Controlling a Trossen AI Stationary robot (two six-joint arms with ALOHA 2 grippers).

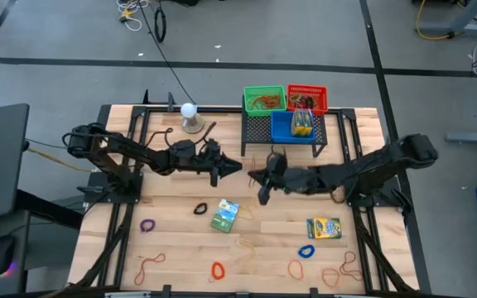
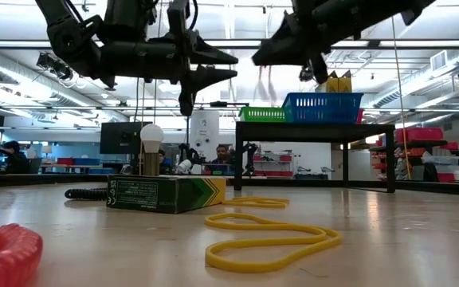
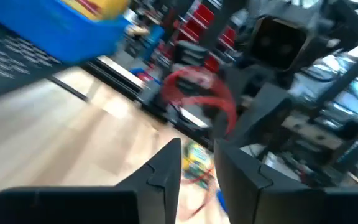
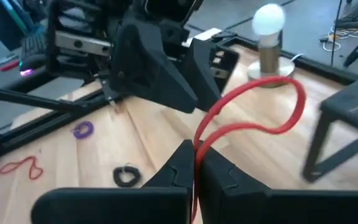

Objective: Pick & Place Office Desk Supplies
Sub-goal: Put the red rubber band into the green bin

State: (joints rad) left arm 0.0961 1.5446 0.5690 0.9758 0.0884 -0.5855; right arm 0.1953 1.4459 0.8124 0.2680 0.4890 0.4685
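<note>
A: What do the containers on the black mesh rack [image 1: 292, 136] hold?
B: The green bin [image 1: 264, 99] holds reddish rubber bands. The red bin [image 1: 307, 97] holds dark and reddish items too small to tell apart. The blue bin [image 1: 294, 125] holds two yellow crayon boxes.

A: State of each claw?
B: The right claw [image 4: 194, 163] is clenched on a red rubber band [image 4: 253, 118], raised above the middle of the surface [image 1: 180, 240]. The left claw [image 3: 197, 168] faces it at close range, fingers slightly parted, empty.

A: Where do the remaining supplies lie?
B: On the surface: a green crayon box [image 1: 224, 216], a yellow crayon box [image 1: 324, 228], a purple loop [image 1: 146, 224], a black loop [image 1: 200, 209], a blue loop [image 1: 306, 251] and scattered rubber bands. A white ball on its stand [image 1: 190, 116] sits beside the rack.
</note>
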